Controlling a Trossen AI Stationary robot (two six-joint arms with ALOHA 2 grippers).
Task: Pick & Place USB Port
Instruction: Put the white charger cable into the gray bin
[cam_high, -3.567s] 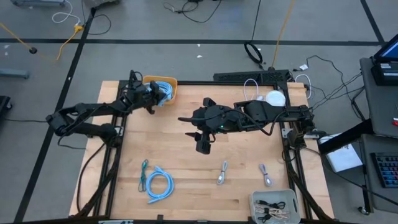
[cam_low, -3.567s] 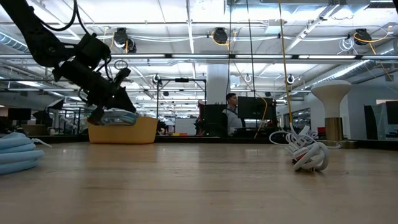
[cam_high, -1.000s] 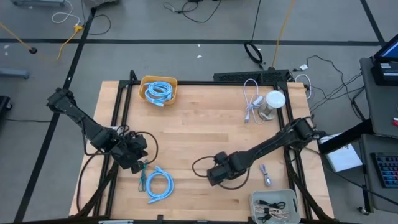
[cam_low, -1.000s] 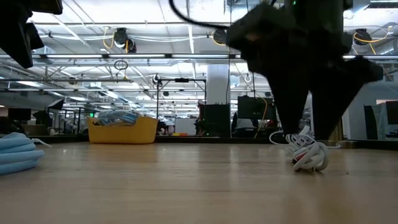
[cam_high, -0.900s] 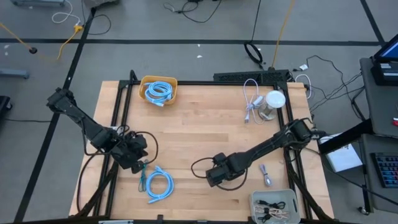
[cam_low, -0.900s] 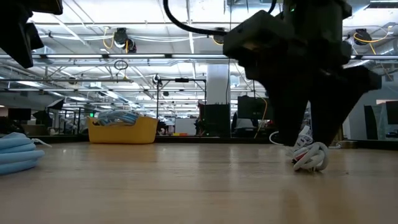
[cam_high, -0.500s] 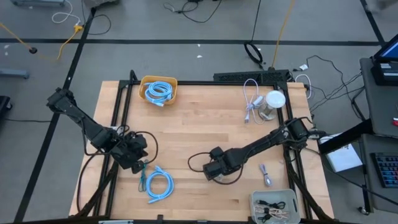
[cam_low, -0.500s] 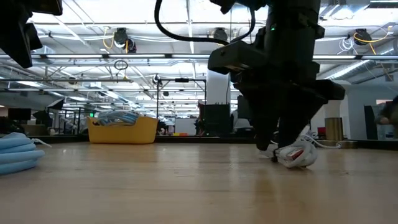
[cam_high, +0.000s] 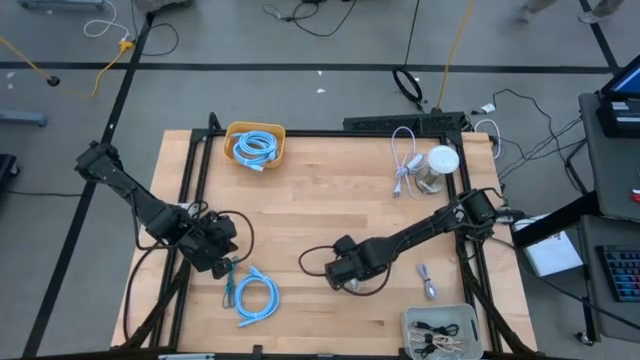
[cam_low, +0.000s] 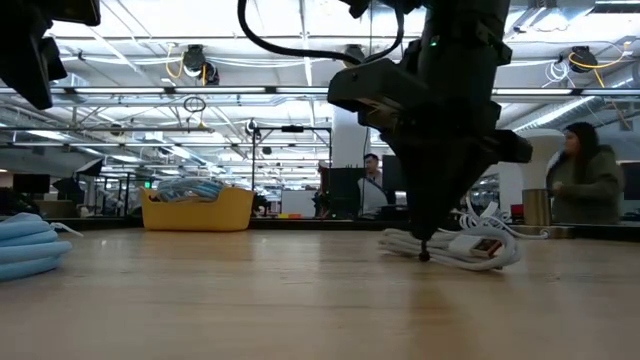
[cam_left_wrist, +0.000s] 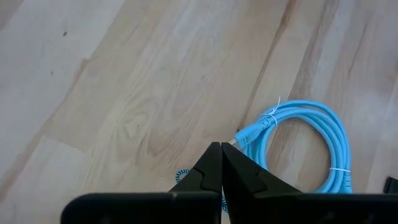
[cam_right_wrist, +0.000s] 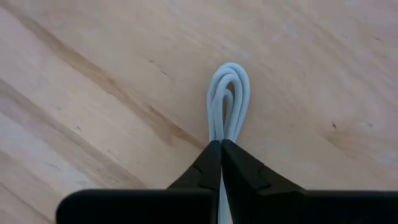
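Observation:
A white USB cable, bundled in loops, lies on the wooden table near its middle front. My right gripper stands over it, shut on the bundle, whose looped end shows beyond the fingers. In the high view the gripper hides the cable. My left gripper hangs shut above the table's near left, touching nothing, next to a coiled light-blue cable. A yellow bin holding another blue cable stands at the far left. My right gripper pinches several strands of the white bundle between its two fingers, just behind the looped end. The fingers come from above, pointing down and lying across the strands. The cable rests flat on the table, with its plug end stretched out to one side.
A white cable and a white round object sit at the far right. A short cable lies near the front right, beside a white tray of dark small parts. People stand in the room beyond the table.
My right gripper has come down onto the white cable and shut on it, moving a little toward the table's front edge. The cable, bunched up before, still lies in a looped bundle on the table.

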